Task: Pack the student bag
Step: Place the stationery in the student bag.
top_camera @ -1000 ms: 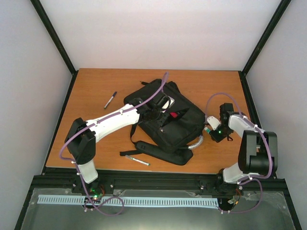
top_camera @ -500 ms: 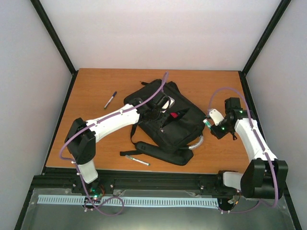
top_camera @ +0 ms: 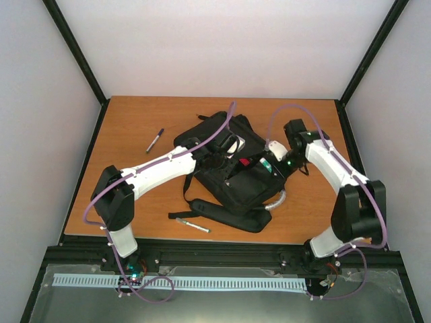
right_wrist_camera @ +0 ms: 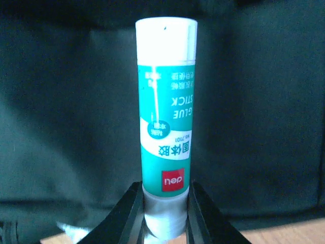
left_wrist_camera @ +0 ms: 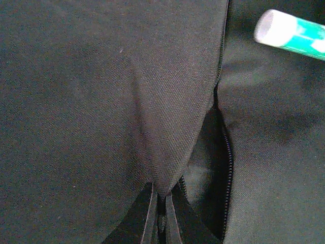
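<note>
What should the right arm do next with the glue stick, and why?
Probably ease the right end effector toward the open zip gap and lower it. It grips the glue stick by its base over the student bag, the free end near the gap, not in it. The left end effector pinches the fabric, holding the pocket open.

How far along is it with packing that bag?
Done: a zip pocket of the student bag is open, the left gripper pinching its fabric up. In hand: the right gripper holds a glue stick over the bag. Left: dropping it in, plus the black pen and a second pen on the table.
</note>
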Controlling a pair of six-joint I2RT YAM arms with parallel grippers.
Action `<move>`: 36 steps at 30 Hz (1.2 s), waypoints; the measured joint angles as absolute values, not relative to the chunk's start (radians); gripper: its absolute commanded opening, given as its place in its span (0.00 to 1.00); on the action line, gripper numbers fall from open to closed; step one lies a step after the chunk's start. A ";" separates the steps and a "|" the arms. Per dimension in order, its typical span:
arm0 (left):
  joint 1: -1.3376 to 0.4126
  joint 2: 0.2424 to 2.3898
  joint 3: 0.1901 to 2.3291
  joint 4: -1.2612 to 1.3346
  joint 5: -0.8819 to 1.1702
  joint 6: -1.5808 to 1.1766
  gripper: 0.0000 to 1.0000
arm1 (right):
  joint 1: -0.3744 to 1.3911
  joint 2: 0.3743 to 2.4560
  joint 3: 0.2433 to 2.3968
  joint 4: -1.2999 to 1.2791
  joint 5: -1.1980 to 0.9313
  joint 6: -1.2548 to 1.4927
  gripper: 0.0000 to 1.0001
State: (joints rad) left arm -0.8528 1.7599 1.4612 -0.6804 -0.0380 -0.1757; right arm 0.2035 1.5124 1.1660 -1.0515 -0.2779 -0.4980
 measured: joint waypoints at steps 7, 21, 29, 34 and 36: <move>-0.853 1.760 1.461 -0.680 -0.037 -0.176 0.02 | 0.268 1.677 1.279 -1.037 -0.266 -0.443 0.03; -0.853 1.760 1.461 -0.680 -0.032 -0.176 0.02 | 0.282 1.766 1.369 -0.966 -0.243 -0.329 0.34; -0.853 1.760 1.461 -0.680 -0.032 -0.176 0.02 | 0.282 1.659 1.290 -0.962 -0.216 -0.341 0.19; -0.853 1.760 1.461 -0.680 -0.032 -0.176 0.02 | 0.282 1.597 1.238 -0.955 -0.214 -0.355 0.08; -0.853 1.760 1.461 -0.680 -0.032 -0.176 0.02 | 0.282 1.598 1.221 -0.947 -0.220 -0.358 0.06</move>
State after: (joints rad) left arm -0.8528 1.7599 1.4612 -0.6804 -0.0319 -0.1761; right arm 0.2821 1.5978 1.2205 -0.9466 -0.2195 -0.3584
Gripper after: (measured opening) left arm 0.024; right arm 0.086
